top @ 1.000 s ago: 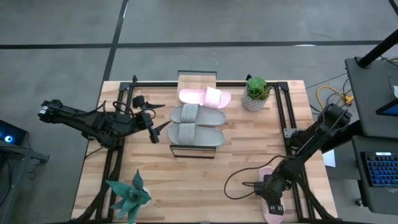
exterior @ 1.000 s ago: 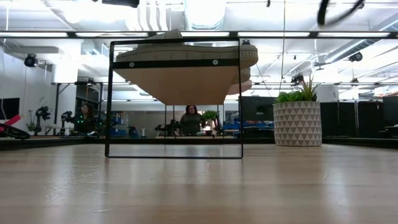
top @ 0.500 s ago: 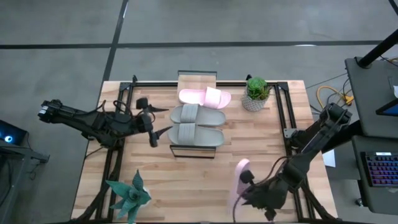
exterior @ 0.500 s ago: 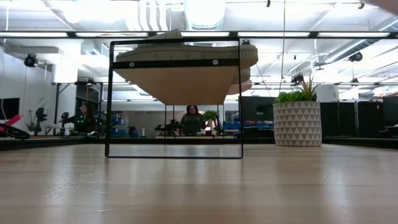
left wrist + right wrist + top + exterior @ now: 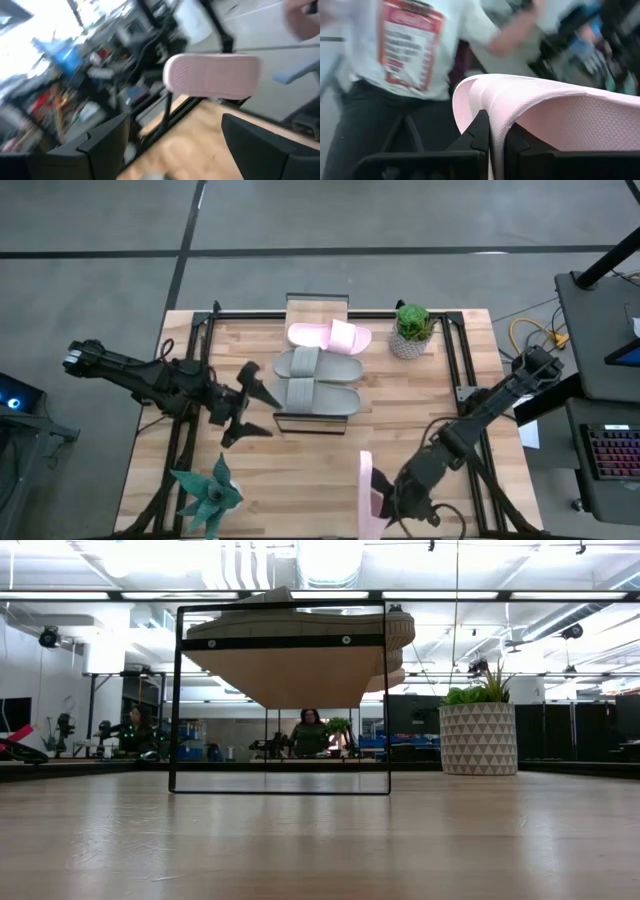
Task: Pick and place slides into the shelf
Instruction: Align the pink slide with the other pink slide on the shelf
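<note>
One pink slide (image 5: 367,492) in the right pincer (image 5: 385,500) at the table's near edge; left pincer (image 5: 243,408) wide.

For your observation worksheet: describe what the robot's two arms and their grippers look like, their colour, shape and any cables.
Both arms are dark, jointed and slender. The left gripper ends in two pointed black fingers. The right gripper has flat black fingers, and thin black cables loop beside its arm.

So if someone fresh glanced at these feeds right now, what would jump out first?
Probably the pale pink slide pinched on edge in the right gripper near the table's front edge, lifted off the wood. Next, the shelf mid-table already carrying the grey pair and the other pink slide. The left gripper hangs open just left of the shelf.
</note>
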`<state>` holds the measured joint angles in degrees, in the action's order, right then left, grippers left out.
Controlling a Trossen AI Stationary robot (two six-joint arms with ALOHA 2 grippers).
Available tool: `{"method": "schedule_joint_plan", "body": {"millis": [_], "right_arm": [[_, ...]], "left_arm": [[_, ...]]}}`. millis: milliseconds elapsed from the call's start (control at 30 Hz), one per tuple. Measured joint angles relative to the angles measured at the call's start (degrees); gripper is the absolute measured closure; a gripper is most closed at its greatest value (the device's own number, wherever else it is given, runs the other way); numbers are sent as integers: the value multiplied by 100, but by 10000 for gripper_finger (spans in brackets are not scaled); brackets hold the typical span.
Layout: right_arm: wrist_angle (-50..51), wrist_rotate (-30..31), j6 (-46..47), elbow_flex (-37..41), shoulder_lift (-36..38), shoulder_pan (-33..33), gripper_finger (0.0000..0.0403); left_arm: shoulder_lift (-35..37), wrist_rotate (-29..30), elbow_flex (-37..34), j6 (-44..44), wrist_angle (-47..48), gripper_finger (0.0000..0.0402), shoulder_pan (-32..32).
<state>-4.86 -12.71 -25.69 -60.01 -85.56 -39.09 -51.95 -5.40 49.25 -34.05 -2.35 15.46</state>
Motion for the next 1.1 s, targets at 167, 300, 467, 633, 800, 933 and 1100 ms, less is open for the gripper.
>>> {"method": "schedule_joint_plan", "body": {"millis": [167, 300, 467, 633, 800, 933, 1100], "right_arm": [[-731, -1552, -828, 193, -171, 454, 394], [-951, -2073, -907, 113, -535, 864, 394], [-843, -2229, -547, -274, -1070, 1111, 394], [-431, -2649, -663, -654, -1388, 1139, 394], [-263, -2840, -785, -745, -1364, 1137, 394], [-250, -2837, -782, -745, -1334, 1141, 394], [-192, -2823, -755, -736, -1327, 1143, 394]], "left_arm": [[-478, -417, 0, -315, -488, 102, 0], [-1002, -504, 17, -386, -1059, 102, 0], [-1680, -537, 286, -380, -1072, 102, 0], [-2196, -547, 575, -380, -1049, 102, 0], [-2638, -762, 922, -378, -1035, 102, -1], [-2952, -1200, 1168, -240, -997, 102, 0], [-3203, -1654, 1297, 64, -901, 102, 2]]}}
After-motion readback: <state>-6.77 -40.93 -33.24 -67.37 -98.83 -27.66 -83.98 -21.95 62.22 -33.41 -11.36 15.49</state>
